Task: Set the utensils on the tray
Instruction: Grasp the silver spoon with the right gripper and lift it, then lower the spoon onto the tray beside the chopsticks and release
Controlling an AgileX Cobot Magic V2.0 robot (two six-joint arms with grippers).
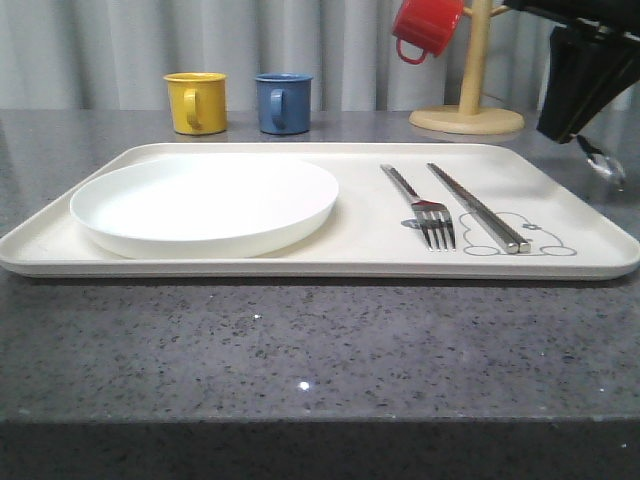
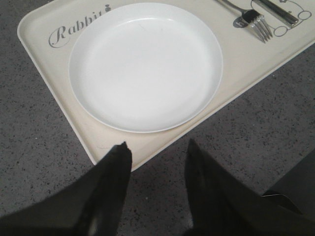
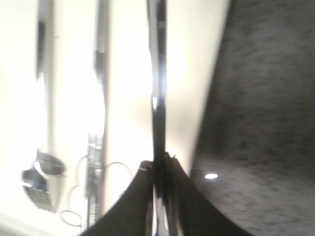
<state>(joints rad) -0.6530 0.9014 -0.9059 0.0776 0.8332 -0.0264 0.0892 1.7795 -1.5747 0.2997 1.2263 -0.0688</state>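
I read the scene from the left. The tray [image 1: 360,255] is cream, rectangular, with rounded corners and a low raised rim; it lies flat on the grey speckled counter [image 1: 300,340]. "Rabbit" script [image 2: 76,30] is printed near one corner, and a grey rabbit outline [image 1: 520,240] near the opposite end.

Count: one round white plate [image 1: 205,205] on the left half of the tray. Two mugs behind the tray, a yellow mug [image 1: 196,102] and a blue mug [image 1: 283,102], standing side by side but apart. One red mug [image 1: 427,25] hangs on the wooden mug tree [image 1: 468,110].

Utensils on the tray: two. A four-tined fork [image 1: 425,212], shiny silver, lies right of the plate, tines toward the camera. Just beside it, apart, lies a long straight flat piece [image 1: 478,207], its near end over the rabbit drawing.

Third utensil: a slim shiny handle [image 3: 158,73], which I see blurred in the right wrist view; the front view shows it is a spoon.

Left gripper [image 2: 157,152]: jaws partly open, holding nothing, above the tray's edge near the plate.

Right gripper [image 3: 158,169]: fingers pressed together on the handle, above the tray's right edge.
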